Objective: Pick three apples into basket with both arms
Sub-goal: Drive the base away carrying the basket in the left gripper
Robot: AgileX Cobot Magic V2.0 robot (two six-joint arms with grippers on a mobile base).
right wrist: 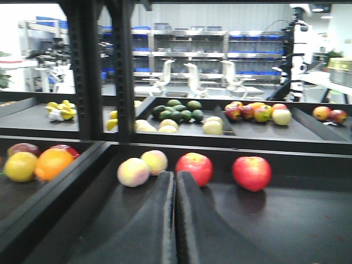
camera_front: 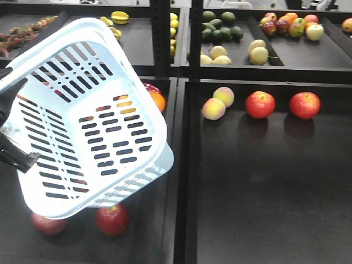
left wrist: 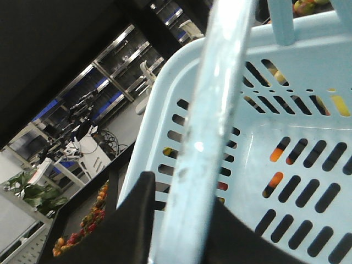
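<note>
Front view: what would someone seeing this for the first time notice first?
The pale blue basket fills the left of the front view, tipped steeply with nothing inside, its rim clamped in the left gripper. Two dark red apples lie on the black shelf just under its lower edge. The right gripper is shut on nothing.
</note>
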